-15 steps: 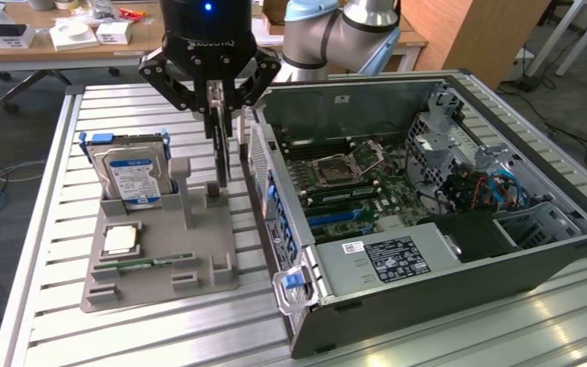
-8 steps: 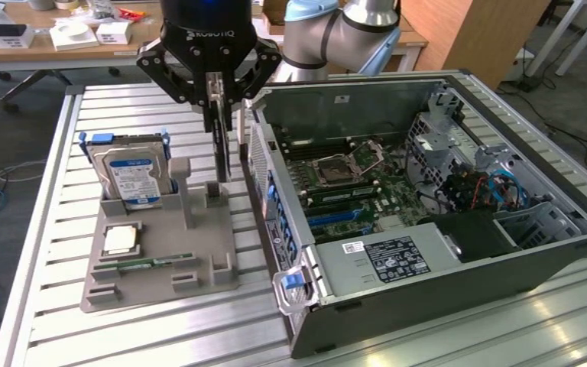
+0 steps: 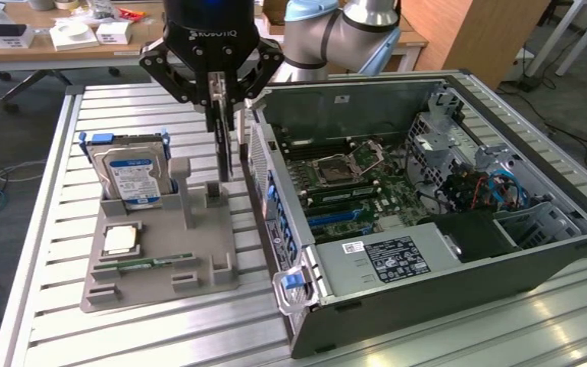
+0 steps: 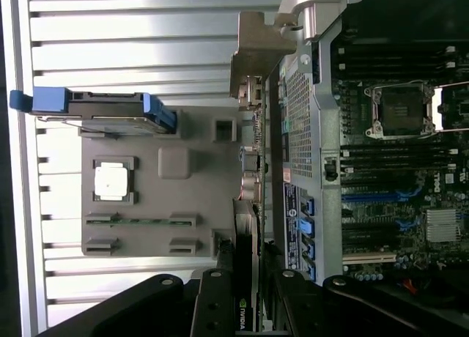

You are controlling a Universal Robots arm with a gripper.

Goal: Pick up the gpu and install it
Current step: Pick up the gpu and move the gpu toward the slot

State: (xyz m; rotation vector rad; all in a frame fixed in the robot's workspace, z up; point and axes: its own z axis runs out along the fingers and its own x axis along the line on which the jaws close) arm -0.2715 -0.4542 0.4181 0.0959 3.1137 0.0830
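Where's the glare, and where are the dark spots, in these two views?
Exterior view: light glares off the ribbed aluminium table; wrist view: its slats wash out white, while the black fingers gripping the thin black graphics card look dark.

A narrow gap runs between the computer case (image 3: 457, 298) and the grey tray (image 3: 161, 260), and the upright gpu (image 3: 222, 149) hangs in the gripper, well above the table. A hard drive (image 3: 131, 172) stands on one tray corner. The bench (image 3: 171, 329) around the tray lies bare.
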